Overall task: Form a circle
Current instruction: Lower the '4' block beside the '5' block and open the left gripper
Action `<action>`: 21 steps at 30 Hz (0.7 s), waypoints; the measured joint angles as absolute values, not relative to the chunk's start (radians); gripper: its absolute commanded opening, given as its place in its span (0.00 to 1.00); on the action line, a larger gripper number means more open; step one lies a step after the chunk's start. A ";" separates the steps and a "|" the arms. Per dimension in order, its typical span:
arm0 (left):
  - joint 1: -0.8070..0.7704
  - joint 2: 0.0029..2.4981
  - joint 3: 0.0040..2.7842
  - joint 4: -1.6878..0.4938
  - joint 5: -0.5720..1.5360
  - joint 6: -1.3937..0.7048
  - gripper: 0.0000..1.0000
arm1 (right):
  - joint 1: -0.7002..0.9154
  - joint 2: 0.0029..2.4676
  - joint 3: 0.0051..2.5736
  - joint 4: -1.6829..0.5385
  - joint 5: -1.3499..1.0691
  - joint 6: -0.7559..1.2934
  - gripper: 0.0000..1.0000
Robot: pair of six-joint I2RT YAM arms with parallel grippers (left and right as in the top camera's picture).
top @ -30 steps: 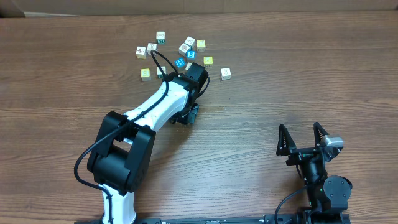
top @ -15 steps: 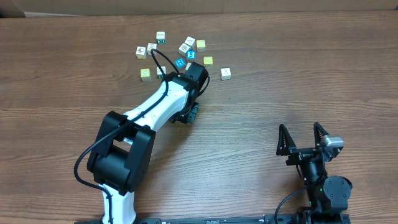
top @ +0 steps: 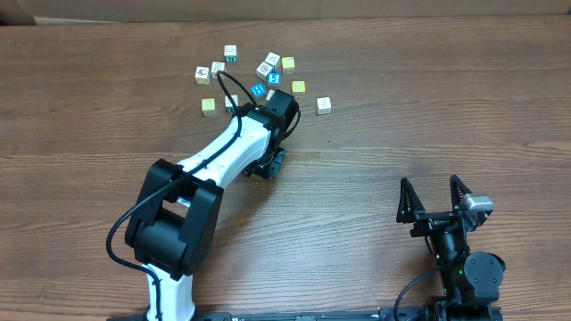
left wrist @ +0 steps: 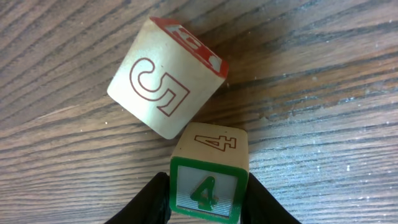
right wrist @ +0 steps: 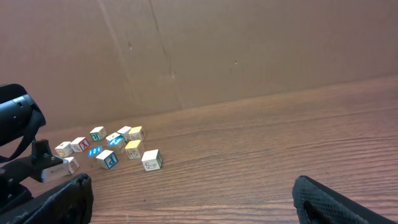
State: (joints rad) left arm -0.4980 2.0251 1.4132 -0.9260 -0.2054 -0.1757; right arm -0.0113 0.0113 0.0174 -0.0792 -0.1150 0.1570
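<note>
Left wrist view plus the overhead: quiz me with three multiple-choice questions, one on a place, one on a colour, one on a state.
1. Where is the green 4 block?
A. Stacked on another block
B. Between the fingers of the left gripper
C. Off alone, nothing near it

2. What colour is the numeral on the 5 block?
A. Blue
B. Green
C. Red

3. How is the right gripper?
A. Open, holding nothing
B. Shut on a block
C. Shut, empty

Answers: B, black fingers flank its two sides; C, the 5 is outlined in red; A, its fingers stand apart with nothing between.
</note>
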 measured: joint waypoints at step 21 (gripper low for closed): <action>-0.498 2.025 1.413 -0.939 -0.199 -0.176 0.60 | -0.011 0.011 0.017 -0.079 -0.115 0.157 1.00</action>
State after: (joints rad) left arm -0.4980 2.0251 1.4132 -0.9390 -0.1986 -0.1757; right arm -0.0113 0.0113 0.0174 -0.0792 -0.1150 0.1574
